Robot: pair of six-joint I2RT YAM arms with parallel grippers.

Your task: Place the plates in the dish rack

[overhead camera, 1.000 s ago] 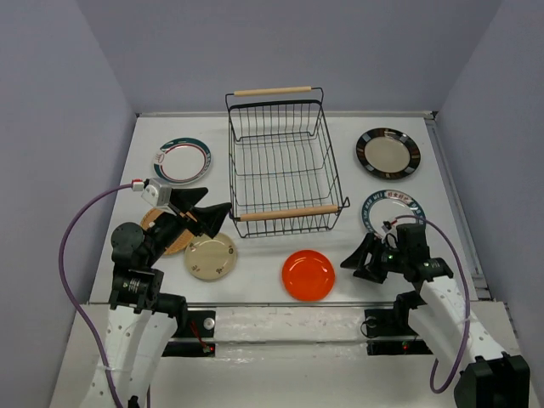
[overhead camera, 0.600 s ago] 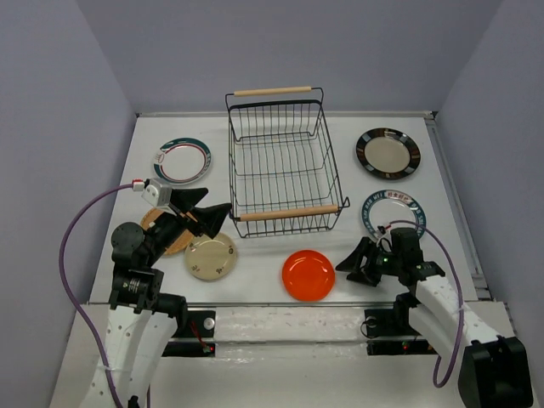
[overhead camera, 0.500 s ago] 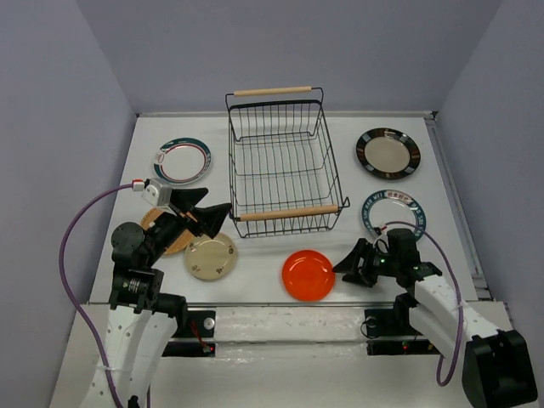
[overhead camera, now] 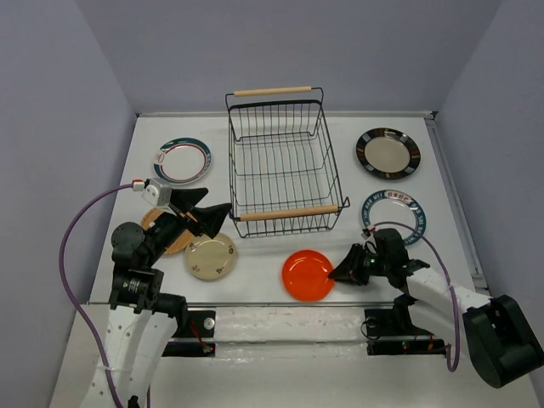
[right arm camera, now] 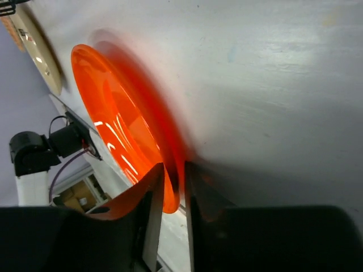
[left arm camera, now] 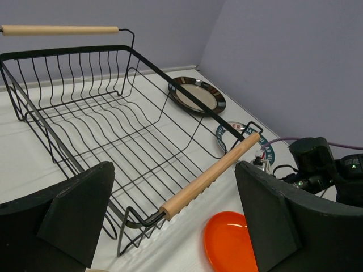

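The orange plate [overhead camera: 308, 274] lies on the table in front of the dish rack [overhead camera: 287, 212], a black wire basket with wooden handles and nothing in it. My right gripper [overhead camera: 338, 273] is shut on the orange plate's right rim. In the right wrist view the rim [right arm camera: 119, 130] sits pinched between the two fingers of that gripper [right arm camera: 173, 170]. My left gripper [overhead camera: 204, 217] hovers open left of the rack's near corner, above the cream speckled plate [overhead camera: 211, 256] and the tan-brown plate [overhead camera: 158, 234]. The left wrist view shows the left gripper [left arm camera: 176, 221] empty, facing the rack handle [left arm camera: 210, 175].
A teal-striped plate [overhead camera: 181, 161] lies left of the rack and another [overhead camera: 393, 212] behind my right arm. The black-rimmed plate [overhead camera: 388, 153] is at the back right. Purple walls close in the table on three sides.
My right gripper slid left to the orange plate's right rim and shut on it. The left arm has not moved.
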